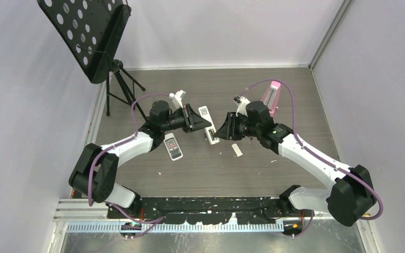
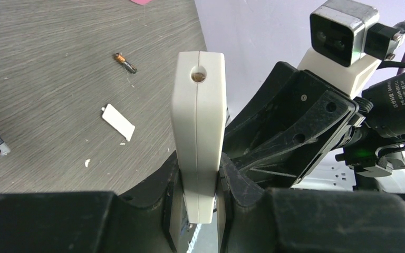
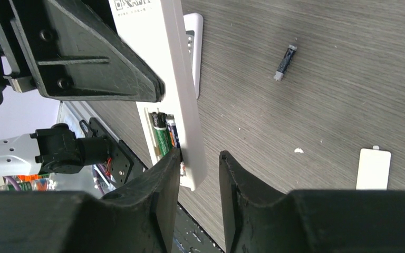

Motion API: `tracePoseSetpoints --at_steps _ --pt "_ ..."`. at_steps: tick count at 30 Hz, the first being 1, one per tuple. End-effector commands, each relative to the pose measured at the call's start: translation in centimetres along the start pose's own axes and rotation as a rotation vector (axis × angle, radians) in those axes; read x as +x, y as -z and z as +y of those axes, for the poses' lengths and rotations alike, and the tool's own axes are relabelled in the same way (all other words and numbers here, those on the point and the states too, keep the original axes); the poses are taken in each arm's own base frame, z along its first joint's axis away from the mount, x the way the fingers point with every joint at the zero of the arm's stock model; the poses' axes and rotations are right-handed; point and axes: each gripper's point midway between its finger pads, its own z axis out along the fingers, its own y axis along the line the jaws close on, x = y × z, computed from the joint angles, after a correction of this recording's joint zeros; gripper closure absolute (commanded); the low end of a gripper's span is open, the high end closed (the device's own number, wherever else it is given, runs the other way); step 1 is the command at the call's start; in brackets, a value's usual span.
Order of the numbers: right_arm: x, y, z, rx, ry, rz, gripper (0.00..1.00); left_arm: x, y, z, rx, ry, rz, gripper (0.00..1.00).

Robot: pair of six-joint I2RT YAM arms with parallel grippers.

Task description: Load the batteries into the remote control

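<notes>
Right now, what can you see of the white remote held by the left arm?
The slim white plastic remote is held up on edge, clamped in the left tool. Its back carries a QR label; the battery bay is open, with batteries inside. The right tool's open fingers straddle its end.

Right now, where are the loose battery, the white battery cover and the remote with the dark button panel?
loose battery (image 3: 285, 61): right wrist view, middle of its dark body.
white battery cover (image 3: 373, 168): right wrist view, centre of the flat plate.
remote with the dark button panel (image 1: 173, 146): top view, on the dark panel.
</notes>
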Motion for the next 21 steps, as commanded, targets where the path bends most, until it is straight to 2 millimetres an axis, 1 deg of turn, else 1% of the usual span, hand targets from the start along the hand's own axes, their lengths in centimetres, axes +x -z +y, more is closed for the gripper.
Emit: tracePoseSetpoints --at_steps 1,3,4,7,9,11,13,14,17,18,19,20,21 --pt "-1.8 -0.6 -0.2 0.035 -0.007 -0.069 0.66 -0.1 0.6 -5.1 0.151 -0.105 0.029 1.00" --pt "-1.7 -0.8 -0.5 0.044 -0.012 -0.066 0.73 0.1 0.8 -5.5 0.165 -0.119 0.038 1.00" --pt "-1.5 -0.9 -0.6 0.045 -0.012 -0.057 0.75 0.1 0.9 -5.8 0.171 -0.124 0.042 1.00" --pt "-1.0 -1.4 -0.9 0.046 -0.007 -0.032 0.77 0.3 1.1 -6.4 0.192 -0.131 0.058 1.00" --pt "-0.8 -1.6 -1.2 0.055 0.006 -0.024 0.77 0.3 1.1 -6.4 0.197 -0.133 0.060 1.00" --pt "-0.9 -1.6 -1.4 0.070 0.012 -0.027 0.77 0.3 0.9 -5.5 0.164 -0.128 0.056 1.00" --pt "-1.4 -1.1 -1.0 0.072 0.017 -0.033 0.75 0.3 0.7 -4.1 0.110 -0.128 0.054 1.00" --pt "-1.9 -0.7 -0.6 0.067 0.010 -0.045 0.71 0.2 0.7 -3.2 0.077 -0.141 0.045 1.00" --pt "-3.0 1.1 0.7 0.056 -0.009 -0.084 0.49 0.1 0.7 -0.1 -0.041 -0.148 0.023 1.00" --pt "-3.3 1.7 0.7 0.073 -0.019 -0.098 0.41 0.2 0.8 0.9 -0.077 -0.146 0.020 1.00" --pt "-3.6 2.3 0.4 0.105 -0.028 -0.121 0.35 0.3 0.8 1.7 -0.103 -0.146 0.018 1.00" --pt "-3.4 2.8 0.0 0.132 -0.035 -0.119 0.32 0.4 0.8 2.3 -0.121 -0.146 0.018 1.00" --pt "-3.4 3.3 -0.8 0.186 -0.040 -0.123 0.29 0.6 0.8 3.0 -0.139 -0.140 0.018 1.00"
